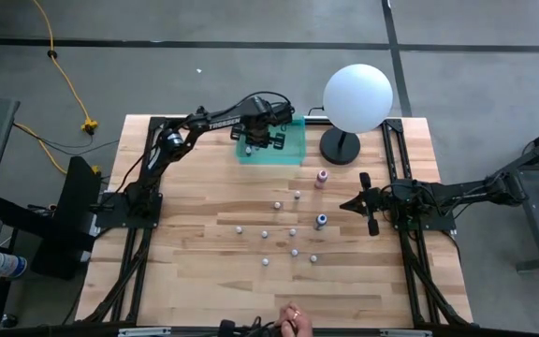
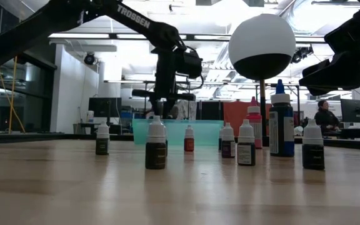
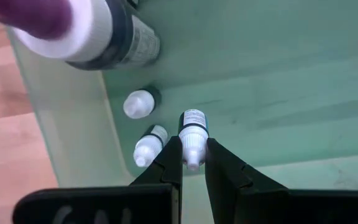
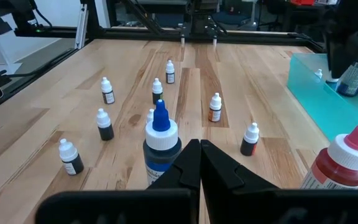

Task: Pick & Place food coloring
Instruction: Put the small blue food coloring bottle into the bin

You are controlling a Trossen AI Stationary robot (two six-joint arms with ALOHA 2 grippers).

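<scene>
Food coloring bottles stand scattered on the wooden table: several tiny white-capped ones (image 1: 292,231), a larger blue one (image 1: 321,221) and a pink one (image 1: 322,178). My left gripper (image 3: 193,163) hangs over the teal tray (image 1: 293,150) at the far side, shut on a tiny bottle (image 3: 193,121). On the tray floor (image 3: 278,74) beside it are two tiny bottles (image 3: 140,103) (image 3: 149,147) and a larger purple-capped bottle (image 3: 86,31). My right gripper (image 1: 349,203) waits shut at the table's right, touching nothing. My left gripper pinches the tiny bottle's white cap (image 3: 192,149) between its two fingers, coming from above and pointing steeply down. The bottle hangs upright below the fingers, its body toward the tray floor. Whether its base touches the floor I cannot tell.
A big white globe lamp (image 1: 357,98) stands on a black base (image 1: 341,147) just right of the tray. A person's hand (image 1: 293,323) shows at the table's near edge. Bare wood lies left of the scattered bottles.
</scene>
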